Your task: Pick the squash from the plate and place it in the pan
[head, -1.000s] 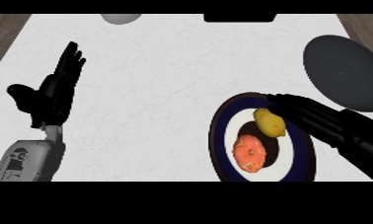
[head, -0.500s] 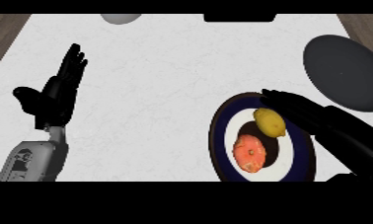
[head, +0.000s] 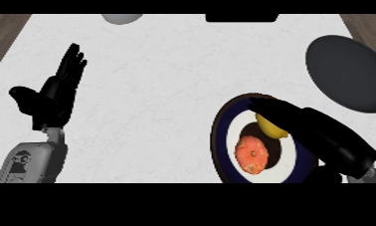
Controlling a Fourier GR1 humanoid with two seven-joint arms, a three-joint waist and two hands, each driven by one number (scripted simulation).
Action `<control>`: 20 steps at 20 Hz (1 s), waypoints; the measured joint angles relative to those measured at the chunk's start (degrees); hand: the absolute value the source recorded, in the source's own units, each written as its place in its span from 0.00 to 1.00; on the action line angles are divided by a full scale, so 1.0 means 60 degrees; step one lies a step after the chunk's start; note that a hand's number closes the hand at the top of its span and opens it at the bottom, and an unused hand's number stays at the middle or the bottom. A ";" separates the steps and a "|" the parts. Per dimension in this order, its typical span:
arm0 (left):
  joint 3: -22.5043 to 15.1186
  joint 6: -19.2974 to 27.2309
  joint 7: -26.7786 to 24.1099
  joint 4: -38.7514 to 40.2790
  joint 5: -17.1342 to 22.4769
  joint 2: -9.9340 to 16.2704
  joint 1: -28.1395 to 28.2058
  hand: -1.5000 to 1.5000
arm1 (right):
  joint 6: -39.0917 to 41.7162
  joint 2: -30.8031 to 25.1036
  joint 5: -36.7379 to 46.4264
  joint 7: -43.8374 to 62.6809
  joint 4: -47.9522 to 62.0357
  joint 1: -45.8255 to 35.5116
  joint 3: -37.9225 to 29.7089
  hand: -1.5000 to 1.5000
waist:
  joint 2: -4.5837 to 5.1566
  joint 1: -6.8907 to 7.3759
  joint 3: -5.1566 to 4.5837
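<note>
One plate bearing one yellow squash and one orange fruit; one pan. Right hand over squash, fingers seemingly straight; left hand released.

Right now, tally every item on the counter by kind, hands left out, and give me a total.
Plates: 1, dark-rimmed plate
Produce: 2, yellow squash and orange fruit, both on the plate
Pans: 1, dark pan at the right edge
Unclear things at the far edge: 2, grey round thing and black thing
Total: 6
</note>
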 measured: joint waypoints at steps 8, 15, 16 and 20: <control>0.0218 -0.0108 0.0057 0.0109 -0.0202 -0.0171 -0.0196 0.50 | 0.0137 0.0591 0.1318 -0.0421 0.0416 0.0041 0.0584 0.00 | -0.0004 -0.0009 -0.0002; 0.0308 -0.0148 0.0067 0.0173 -0.0321 -0.0277 -0.0225 0.50 | 0.0219 0.0457 0.2735 -0.0379 0.0788 -0.0088 0.1091 0.00 | -0.0003 -0.0002 -0.0002; 0.0329 -0.0216 -0.0069 0.0196 -0.0325 -0.0272 -0.0127 0.50 | 0.0249 0.0430 0.2894 -0.0405 0.0817 -0.0042 0.1160 0.00 | -0.0003 -0.0003 -0.0002; 0.0470 -0.0436 -0.0154 0.0154 -0.0289 -0.0212 -0.0043 0.50 | 0.0220 0.0741 0.3609 -0.0278 0.1194 -0.0110 0.1484 0.00 | -0.0003 0.0003 -0.0002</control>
